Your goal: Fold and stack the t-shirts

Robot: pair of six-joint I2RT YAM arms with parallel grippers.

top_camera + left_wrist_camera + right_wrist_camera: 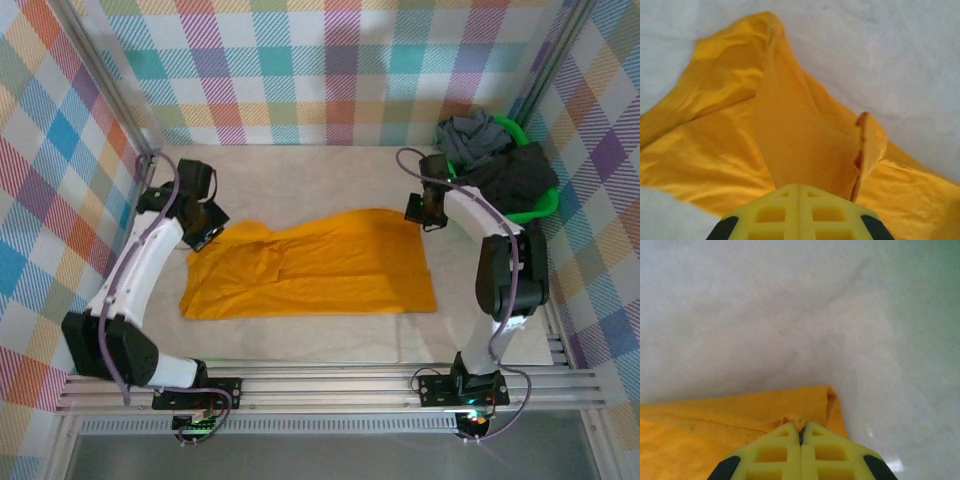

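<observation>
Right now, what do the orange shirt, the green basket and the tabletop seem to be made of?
Orange t-shirt: soft matte cloth, possibly cotton; it creases and drapes.
Green basket: probably moulded plastic, judging by its bright, rigid rim.
Tabletop: a pale, smooth sheet with faint glints in the right wrist view; material unclear.

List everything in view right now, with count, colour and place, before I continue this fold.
orange t-shirt: one, mustard-orange, spread mid-table
grey t-shirt: one, mid-grey, bunched in the basket
charcoal t-shirt: one, dark, draped over the basket
basket: one, green, far right corner
table: one, off-white
walls: multicolour plaid, around the table
left gripper: yellow fingers, shut on the orange t-shirt's left end
right gripper: yellow fingers, shut on its far right corner
</observation>
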